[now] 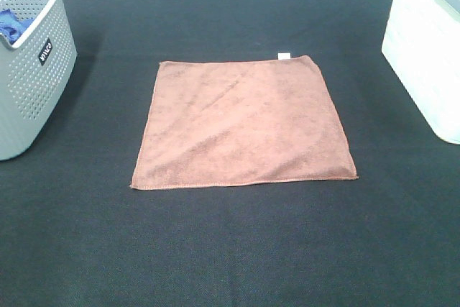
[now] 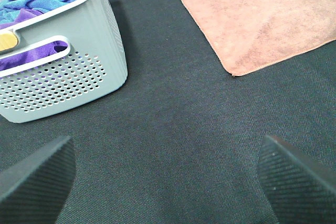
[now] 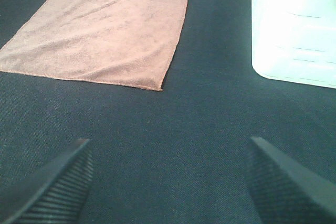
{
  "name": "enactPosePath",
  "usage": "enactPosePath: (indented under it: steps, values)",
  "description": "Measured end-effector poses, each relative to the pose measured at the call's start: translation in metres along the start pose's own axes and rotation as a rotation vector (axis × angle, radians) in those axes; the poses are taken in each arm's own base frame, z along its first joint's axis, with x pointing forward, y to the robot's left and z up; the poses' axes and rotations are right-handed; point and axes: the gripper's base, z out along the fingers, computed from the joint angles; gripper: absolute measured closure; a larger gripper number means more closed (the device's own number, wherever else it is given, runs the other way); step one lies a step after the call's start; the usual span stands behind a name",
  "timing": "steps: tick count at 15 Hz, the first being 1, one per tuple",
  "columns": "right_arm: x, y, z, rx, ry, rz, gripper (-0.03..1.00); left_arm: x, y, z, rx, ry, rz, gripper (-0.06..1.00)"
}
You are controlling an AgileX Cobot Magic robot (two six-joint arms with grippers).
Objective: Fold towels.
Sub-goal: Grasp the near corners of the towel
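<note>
A reddish-brown towel [image 1: 243, 124] lies flat and unfolded in the middle of the black table, with a small white tag [image 1: 284, 55] at its far right corner. It also shows in the left wrist view [image 2: 257, 22] and in the right wrist view [image 3: 100, 35]. My left gripper [image 2: 168, 174] is open and empty above bare table, short of the towel's near left corner. My right gripper [image 3: 168, 174] is open and empty above bare table, short of the towel's near right corner. Neither arm shows in the exterior high view.
A grey perforated basket [image 1: 32, 77] stands at the far left and holds blue and purple cloths [image 2: 39, 3]. A white container [image 1: 428, 48] stands at the far right; it also shows in the right wrist view [image 3: 294, 35].
</note>
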Motion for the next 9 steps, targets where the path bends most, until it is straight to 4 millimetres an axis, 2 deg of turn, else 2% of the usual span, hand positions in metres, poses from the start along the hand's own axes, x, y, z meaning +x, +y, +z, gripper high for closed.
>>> enactPosePath:
  steps: [9]
  values:
    - [0.0,0.0,0.0,0.0,0.0,0.002,0.21,-0.0005,-0.0014,0.0,0.015,-0.005,-0.009,0.05]
